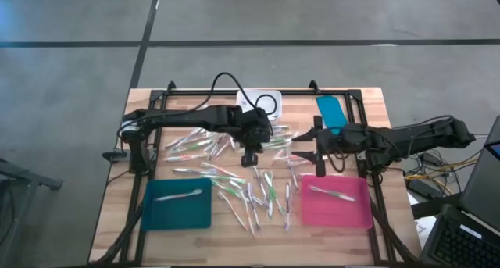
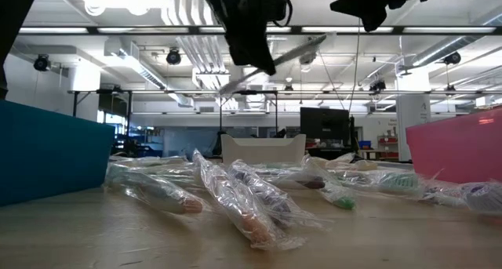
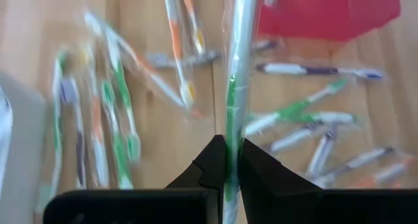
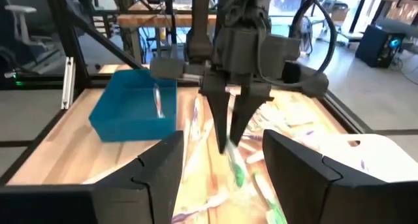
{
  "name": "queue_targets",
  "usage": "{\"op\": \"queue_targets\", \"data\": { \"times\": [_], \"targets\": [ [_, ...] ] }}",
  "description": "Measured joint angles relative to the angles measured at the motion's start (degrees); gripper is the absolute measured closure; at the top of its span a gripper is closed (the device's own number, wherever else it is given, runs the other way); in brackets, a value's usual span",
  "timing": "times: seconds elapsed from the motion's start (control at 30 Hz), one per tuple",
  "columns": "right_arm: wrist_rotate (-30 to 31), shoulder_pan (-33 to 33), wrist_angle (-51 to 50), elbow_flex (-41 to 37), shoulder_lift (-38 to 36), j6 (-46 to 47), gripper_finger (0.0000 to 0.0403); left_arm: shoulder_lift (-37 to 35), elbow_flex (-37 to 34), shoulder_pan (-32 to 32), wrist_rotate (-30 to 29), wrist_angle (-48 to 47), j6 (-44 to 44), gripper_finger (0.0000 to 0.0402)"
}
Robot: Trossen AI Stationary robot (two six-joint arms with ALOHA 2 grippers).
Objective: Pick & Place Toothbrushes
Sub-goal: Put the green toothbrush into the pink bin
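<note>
Toothbrushes point(image 1: 250, 194) are lying scattered in clear wrappers across the wooden surface point(image 1: 117, 213), between my two trays.
Nearest me, the teal tray point(image 1: 176, 207) and pink tray point(image 1: 337, 201) are each holding one brush; above the pile, my left hand point(image 3: 230, 178) is pinching a green-accented brush point(image 3: 236, 67) narrowly, lifted clear, probably for carrying to a tray, while my right hand point(image 4: 215, 178) is hanging half open and empty near the pink tray.

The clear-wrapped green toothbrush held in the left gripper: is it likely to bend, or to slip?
The clear-wrapped green toothbrush probably stays stiff: it runs straight out from the left gripper, with no sag. Its glossy plastic wrapper may be slippery, so it could slide or swivel between the narrow fingertips. It looks light: one thin stick.
</note>
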Motion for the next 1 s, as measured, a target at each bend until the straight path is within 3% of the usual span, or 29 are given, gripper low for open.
{"op": "queue_targets", "data": {
  "times": [0.37,0.63,1.0],
  "targets": [
    [0.0,0.0,0.1,0.8,8.4,1.1,0.0198,0.1,0.2,-0.9,0.0,-10.9,-9.5,0.0372],
    [-0.4,0.3,0.7,2.1,17.7,2.8,0.0186,2.8,0.2,-4.1,0.2,-13.1,-11.4,0.0372],
    [-0.7,4.7,0.6,6.4,28.0,2.6,0.0205,6.2,0.2,-6.9,0.3,-12.1,-12.5,0.0372]
  ]
}}
